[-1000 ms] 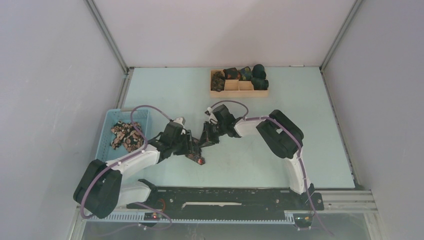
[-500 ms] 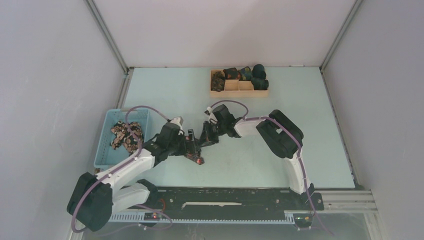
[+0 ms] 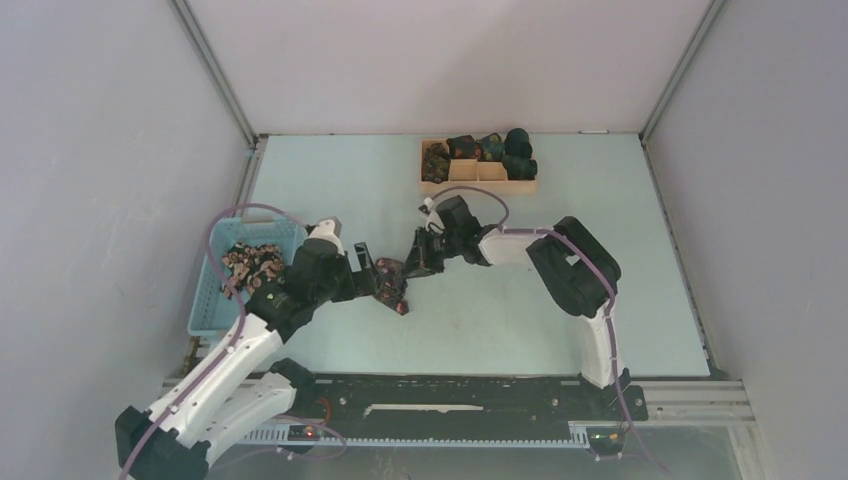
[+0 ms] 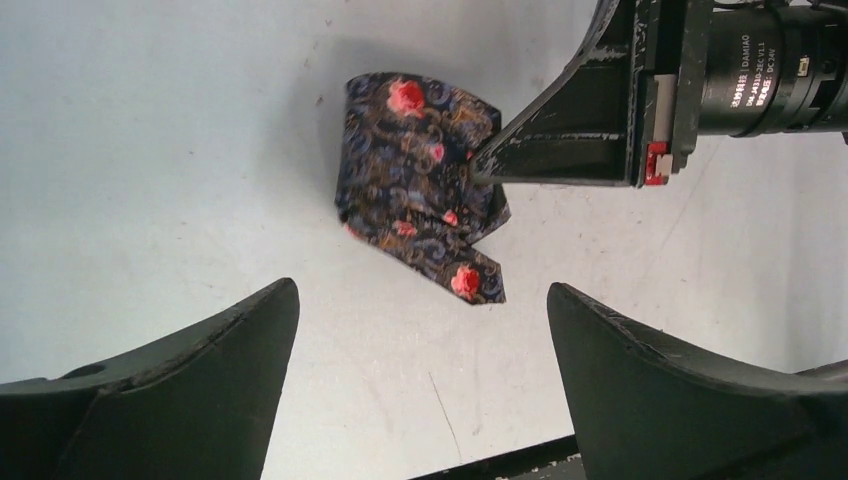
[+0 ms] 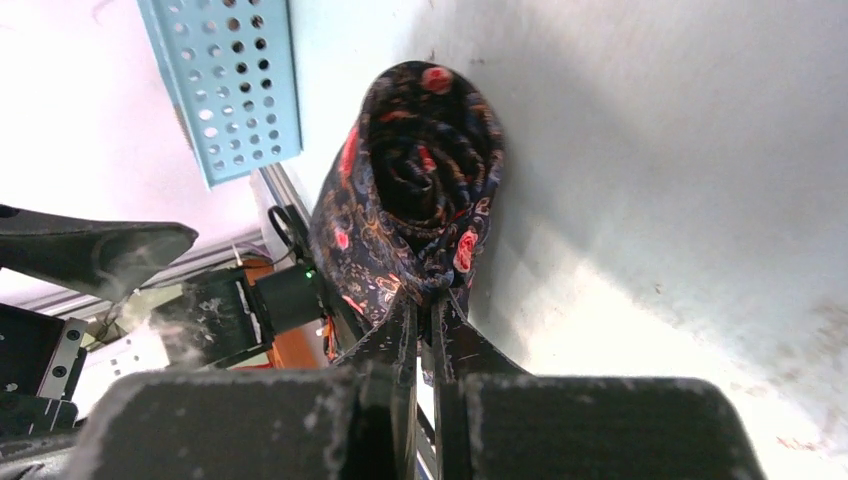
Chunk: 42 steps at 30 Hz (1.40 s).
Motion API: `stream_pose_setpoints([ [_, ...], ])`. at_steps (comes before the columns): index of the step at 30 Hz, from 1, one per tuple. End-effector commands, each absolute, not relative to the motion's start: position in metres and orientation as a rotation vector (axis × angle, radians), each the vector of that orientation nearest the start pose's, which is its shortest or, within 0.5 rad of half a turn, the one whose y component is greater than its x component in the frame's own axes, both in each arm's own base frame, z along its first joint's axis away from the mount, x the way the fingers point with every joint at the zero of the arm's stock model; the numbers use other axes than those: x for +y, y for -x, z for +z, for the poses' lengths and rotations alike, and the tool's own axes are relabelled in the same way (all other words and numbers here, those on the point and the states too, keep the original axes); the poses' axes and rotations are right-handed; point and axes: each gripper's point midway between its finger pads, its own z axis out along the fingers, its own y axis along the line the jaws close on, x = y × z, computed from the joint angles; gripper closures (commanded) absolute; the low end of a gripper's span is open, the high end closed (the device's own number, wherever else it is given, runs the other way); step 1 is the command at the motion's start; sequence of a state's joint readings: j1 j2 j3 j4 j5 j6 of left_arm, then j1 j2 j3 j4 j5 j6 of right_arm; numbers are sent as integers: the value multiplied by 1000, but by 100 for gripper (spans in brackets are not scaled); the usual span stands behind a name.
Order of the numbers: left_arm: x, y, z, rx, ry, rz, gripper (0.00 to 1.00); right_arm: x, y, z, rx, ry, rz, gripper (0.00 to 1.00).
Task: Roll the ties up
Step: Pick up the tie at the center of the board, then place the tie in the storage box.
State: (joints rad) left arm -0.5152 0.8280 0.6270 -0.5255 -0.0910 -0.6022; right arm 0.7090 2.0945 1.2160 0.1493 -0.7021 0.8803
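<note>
A rolled dark tie with red-pink flowers (image 3: 392, 283) is held just above the pale table mid-left. It also shows in the left wrist view (image 4: 420, 180) and in the right wrist view (image 5: 420, 190), where its coil faces the camera. My right gripper (image 5: 428, 300) is shut on the edge of the rolled tie; it also shows in the top view (image 3: 412, 266). My left gripper (image 4: 420, 340) is open and empty, a short way back from the roll, its tip in the top view (image 3: 372, 282). The tie's pointed end (image 4: 470, 283) sticks out toward the near edge.
A light-blue basket (image 3: 213, 290) at the left holds loose patterned ties (image 3: 252, 262). A tan wooden divided tray (image 3: 480, 183) at the back holds several rolled ties (image 3: 516, 150). The basket's perforated wall shows in the right wrist view (image 5: 228, 80). A black rail (image 3: 450, 395) runs along the near edge.
My left gripper has let go of the tie and pulled back to the left. The right gripper has shifted slightly up and away with the roll held.
</note>
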Motion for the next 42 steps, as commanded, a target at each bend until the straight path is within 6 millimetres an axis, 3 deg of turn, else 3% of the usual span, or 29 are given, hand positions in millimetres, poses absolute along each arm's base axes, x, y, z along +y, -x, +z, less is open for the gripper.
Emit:
stream_pose_setpoints([
  [1, -118, -214, 157, 2295, 174, -414, 0, 405, -297, 84, 2515, 212, 1504, 100],
  [11, -99, -203, 185, 2265, 117, -329, 0, 379, -330, 101, 2477, 145, 1475, 100],
  [17, -83, -202, 184, 2249, 113, -240, 0, 361, -348, 118, 2442, 81, 1478, 100],
  [22, -85, -203, 181, 2252, 93, -239, 0, 341, -367, 138, 2401, 14, 1480, 100],
  [32, -82, -204, 187, 2187, 108, -258, 0, 287, -428, 182, 2278, -117, 1437, 100],
  [42, -84, -206, 183, 2200, 101, -254, 0, 232, -496, 200, 2223, -268, 1329, 100],
])
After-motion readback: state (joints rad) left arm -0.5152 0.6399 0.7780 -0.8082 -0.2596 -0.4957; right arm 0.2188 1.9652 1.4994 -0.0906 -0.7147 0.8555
